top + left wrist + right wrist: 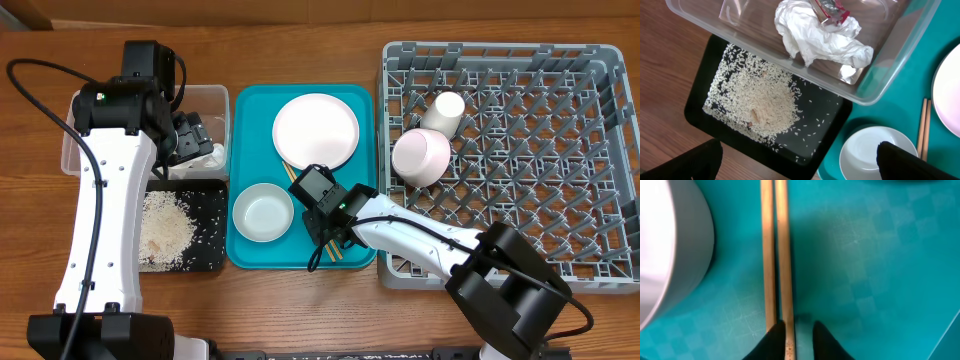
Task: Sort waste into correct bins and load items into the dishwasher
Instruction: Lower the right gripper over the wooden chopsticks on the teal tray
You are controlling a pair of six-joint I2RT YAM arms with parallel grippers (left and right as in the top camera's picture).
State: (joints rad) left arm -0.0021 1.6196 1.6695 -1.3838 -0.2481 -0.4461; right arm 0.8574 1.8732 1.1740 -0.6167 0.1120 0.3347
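Two wooden chopsticks (775, 255) lie side by side on the teal tray (875, 265), next to the white bowl (665, 255). My right gripper (795, 340) is down on their near end, closed narrowly: one stick sits between the tips and the other runs under the left tip. In the overhead view it is at the tray's front (325, 235). My left gripper (800, 165) is open and empty above the front of the clear tub, just behind the black tray (840, 120) holding rice (762, 97). The napkin (815, 40) and the red wrapper (832, 10) lie in the clear tub (875, 87).
The white plate (315, 130) and the white bowl (262, 212) sit on the teal tray (250, 105). The white cup (445, 110) and the pink bowl (420, 157) sit in the grey dish rack (600, 200) at the right.
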